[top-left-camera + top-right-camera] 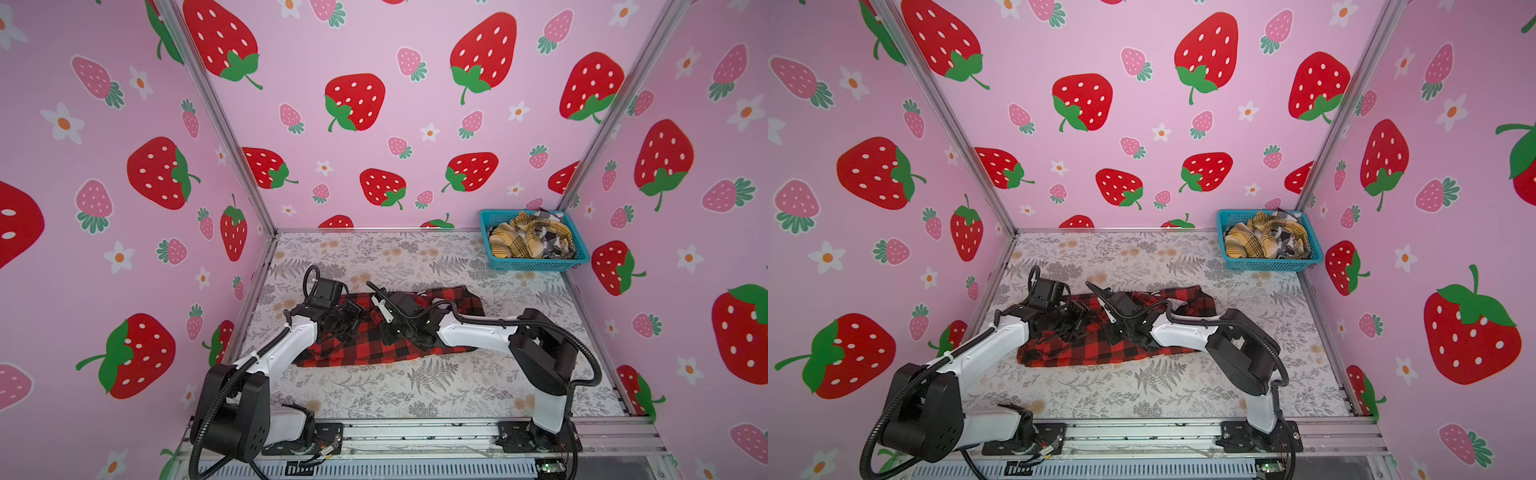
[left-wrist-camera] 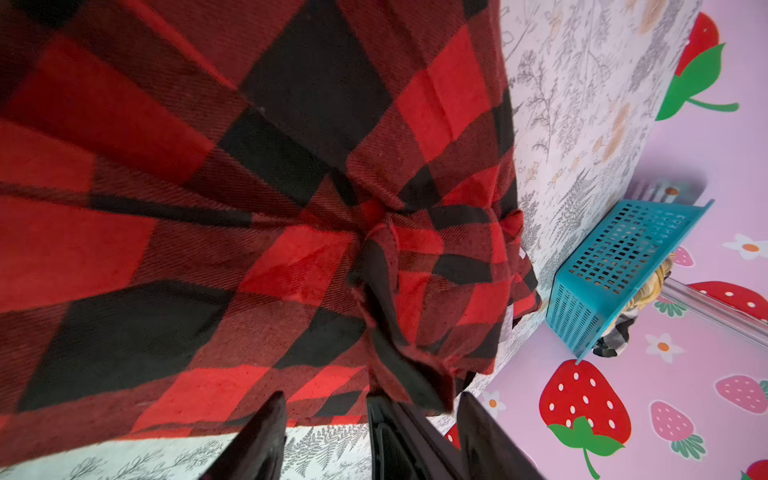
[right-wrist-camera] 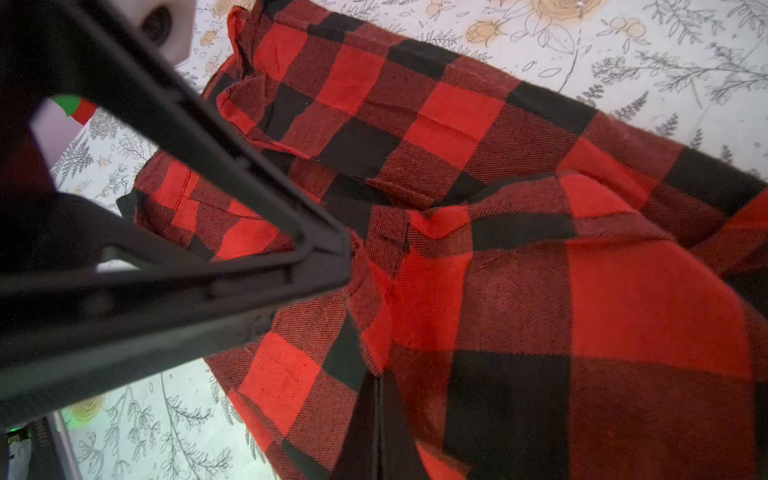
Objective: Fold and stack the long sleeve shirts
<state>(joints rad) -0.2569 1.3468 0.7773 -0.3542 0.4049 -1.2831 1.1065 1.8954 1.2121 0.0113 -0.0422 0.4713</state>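
Note:
A red-and-black buffalo check long sleeve shirt [image 1: 374,353] [image 1: 1096,353] lies crumpled mid-table, and both grippers are over it. In the right wrist view my right gripper [image 3: 379,386] is shut on a pinched fold of this shirt [image 3: 540,291]. My left gripper [image 2: 372,397] is open, its two fingers wide apart. A dark closed finger pair and a hanging fold of the shirt [image 2: 208,166] sit between them. In both top views the left gripper [image 1: 353,322] [image 1: 1077,322] and right gripper [image 1: 390,332] [image 1: 1115,332] nearly meet. No lettering shows.
A turquoise mesh basket [image 1: 536,264] [image 1: 1271,264] [image 2: 623,257] stands in the back right corner. It holds a crumpled mustard-yellow plaid shirt [image 1: 519,241] and a black-and-white plaid one [image 1: 552,237]. Strawberry-print walls close in three sides. A metal rail runs along the table's front edge.

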